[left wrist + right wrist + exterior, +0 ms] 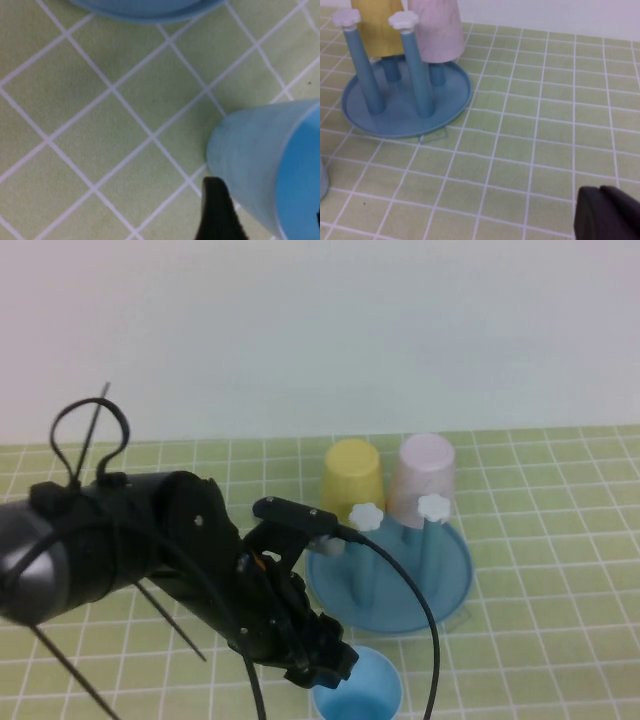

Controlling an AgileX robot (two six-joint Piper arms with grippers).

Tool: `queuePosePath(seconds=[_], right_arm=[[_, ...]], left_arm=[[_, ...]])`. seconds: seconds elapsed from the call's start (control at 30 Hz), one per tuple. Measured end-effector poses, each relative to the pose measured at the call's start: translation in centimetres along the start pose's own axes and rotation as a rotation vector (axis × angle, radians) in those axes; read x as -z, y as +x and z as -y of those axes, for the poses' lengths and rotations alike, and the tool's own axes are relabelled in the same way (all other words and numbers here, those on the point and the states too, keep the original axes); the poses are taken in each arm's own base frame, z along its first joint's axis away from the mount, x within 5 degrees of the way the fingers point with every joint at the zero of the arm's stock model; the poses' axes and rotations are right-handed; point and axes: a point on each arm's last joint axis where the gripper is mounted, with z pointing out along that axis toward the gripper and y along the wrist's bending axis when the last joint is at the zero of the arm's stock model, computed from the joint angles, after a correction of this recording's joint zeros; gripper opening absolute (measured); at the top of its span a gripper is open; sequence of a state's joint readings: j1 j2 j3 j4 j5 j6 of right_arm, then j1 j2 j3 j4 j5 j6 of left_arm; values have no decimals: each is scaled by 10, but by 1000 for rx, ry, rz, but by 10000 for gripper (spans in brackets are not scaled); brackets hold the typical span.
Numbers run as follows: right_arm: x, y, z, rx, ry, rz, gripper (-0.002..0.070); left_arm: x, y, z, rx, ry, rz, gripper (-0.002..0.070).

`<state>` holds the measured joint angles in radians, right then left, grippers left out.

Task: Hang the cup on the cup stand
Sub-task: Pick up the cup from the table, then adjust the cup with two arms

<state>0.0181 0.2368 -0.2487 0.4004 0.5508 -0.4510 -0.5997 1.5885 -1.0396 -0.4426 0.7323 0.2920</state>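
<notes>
The high view looks down from the robot's side. The left wrist view faces straight down, close above the table (100, 130). The right wrist view looks low across it; all three share the cup stand (390, 580).

Green gridded mat (560, 570) (white lines) carries cup stand (452, 580) and cup (362, 690).

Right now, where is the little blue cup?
In the high view the blue cup stands upright at the table's near edge, just in front of the cup stand, with the left gripper at its side.
</notes>
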Motion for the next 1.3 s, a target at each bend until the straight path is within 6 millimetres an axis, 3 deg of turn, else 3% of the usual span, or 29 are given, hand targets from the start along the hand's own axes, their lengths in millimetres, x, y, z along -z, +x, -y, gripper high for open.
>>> queuePosePath(seconds=[0.13, 0.27, 0.37, 0.53, 0.67, 0.73, 0.83, 0.9, 1.1, 1.3], right_arm=[[0, 0, 0, -1, 0, 0, -1], [0, 0, 0, -7, -4, 2, -1], [0, -1, -3, -3, -29, 15, -1], [2, -8, -13, 157, -139, 85, 8], [10, -17, -27, 294, -275, 143, 148], [17, -23, -32, 347, -329, 160, 281], [26, -31, -36, 410, -356, 176, 538], [29, -35, -36, 432, -344, 186, 627], [23, -42, -29, 492, -308, 121, 685], [7, -47, -24, 476, -332, 27, 692]], left_arm=[[-18, 0, -4, -11, -3, -41, 328], [-33, -2, -8, -8, -12, -49, 195], [-26, -9, -3, 9, 16, -14, 64], [3, -35, 25, -16, 232, 94, 15], [28, -58, 52, -56, 439, 201, 15], [37, -66, 63, -84, 467, 237, 15], [48, -74, 83, -141, 494, 271, 15], [49, -75, 99, -151, 510, 282, 15], [46, -70, 137, -217, 529, 317, 15], [48, -70, 146, -225, 551, 319, 15]])
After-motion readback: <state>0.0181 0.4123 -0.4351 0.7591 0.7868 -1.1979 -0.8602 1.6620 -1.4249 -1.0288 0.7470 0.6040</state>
